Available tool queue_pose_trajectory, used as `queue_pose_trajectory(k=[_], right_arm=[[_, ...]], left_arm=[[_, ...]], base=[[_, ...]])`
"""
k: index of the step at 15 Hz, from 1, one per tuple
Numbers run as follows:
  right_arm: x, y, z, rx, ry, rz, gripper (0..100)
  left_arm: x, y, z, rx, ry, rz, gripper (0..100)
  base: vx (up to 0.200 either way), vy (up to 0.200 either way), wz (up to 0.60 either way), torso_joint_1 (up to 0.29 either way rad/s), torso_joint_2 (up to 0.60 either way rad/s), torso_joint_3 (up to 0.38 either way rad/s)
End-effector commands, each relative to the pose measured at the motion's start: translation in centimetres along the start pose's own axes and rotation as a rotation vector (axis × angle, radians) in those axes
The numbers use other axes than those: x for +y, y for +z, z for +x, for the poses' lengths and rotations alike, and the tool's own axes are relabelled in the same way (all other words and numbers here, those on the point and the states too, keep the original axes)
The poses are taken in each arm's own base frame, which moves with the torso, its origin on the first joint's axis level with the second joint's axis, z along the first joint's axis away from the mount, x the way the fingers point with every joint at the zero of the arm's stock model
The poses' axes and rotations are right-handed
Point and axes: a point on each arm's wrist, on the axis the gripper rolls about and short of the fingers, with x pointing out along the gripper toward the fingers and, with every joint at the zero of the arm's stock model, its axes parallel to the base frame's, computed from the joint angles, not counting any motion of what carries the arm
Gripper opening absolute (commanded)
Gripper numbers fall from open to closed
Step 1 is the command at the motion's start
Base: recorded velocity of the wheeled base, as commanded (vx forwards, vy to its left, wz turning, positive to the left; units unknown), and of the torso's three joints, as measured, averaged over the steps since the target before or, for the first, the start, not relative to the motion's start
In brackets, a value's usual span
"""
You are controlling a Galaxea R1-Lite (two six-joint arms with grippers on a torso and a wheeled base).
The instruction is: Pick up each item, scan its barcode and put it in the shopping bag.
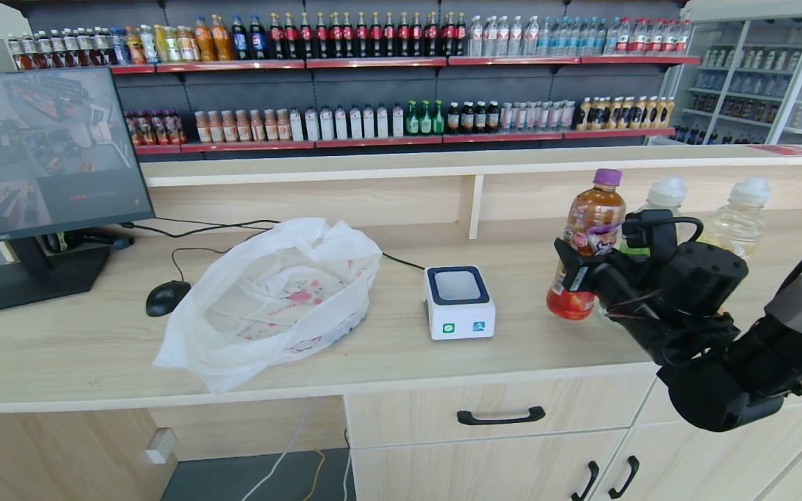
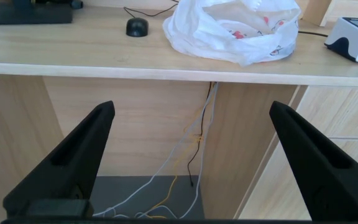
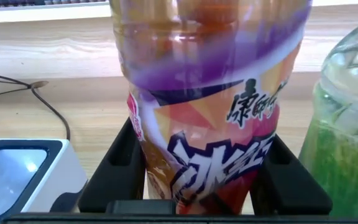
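My right gripper is shut on an orange drink bottle with a purple cap, holding it upright at the counter's right side. Close up, the bottle stands between the two black fingers. The white barcode scanner sits on the counter left of the bottle; its corner appears beside the gripper. The white plastic shopping bag lies open further left. My left gripper hangs open below the counter edge, facing the cabinet front, with the shopping bag above it.
Two clear bottles with white caps stand behind the held one, a green-tinted one right beside it. A monitor and a black mouse occupy the counter's left. Drink shelves line the back wall. Cables hang under the counter.
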Motion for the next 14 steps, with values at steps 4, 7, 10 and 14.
queue_pose_trajectory(k=[4, 7, 10, 14], right_arm=[[-0.6, 5.2, -6.7, -0.048, 0.0, -0.028, 0], [-1.3, 7.1, -11.0, -0.071, -0.006, -0.026, 0], [-1.8, 8.2, -14.3, -0.093, -0.017, -0.029, 0], [-2.7, 7.9, -16.3, -0.077, -0.051, -0.017, 0]], left_arm=[[0.0, 0.0, 0.0, 0.0, 0.002, 0.0, 100], [0.0, 0.0, 0.0, 0.0, 0.0, 0.0, 100], [0.0, 0.0, 0.0, 0.0, 0.0, 0.0, 100], [0.0, 0.0, 0.0, 0.0, 0.0, 0.0, 100]], base=[[0.0, 0.0, 0.0, 0.0, 0.0, 0.0], [0.0, 0.0, 0.0, 0.0, 0.0, 0.0], [0.0, 0.0, 0.0, 0.0, 0.0, 0.0], [0.0, 0.0, 0.0, 0.0, 0.0, 0.0]])
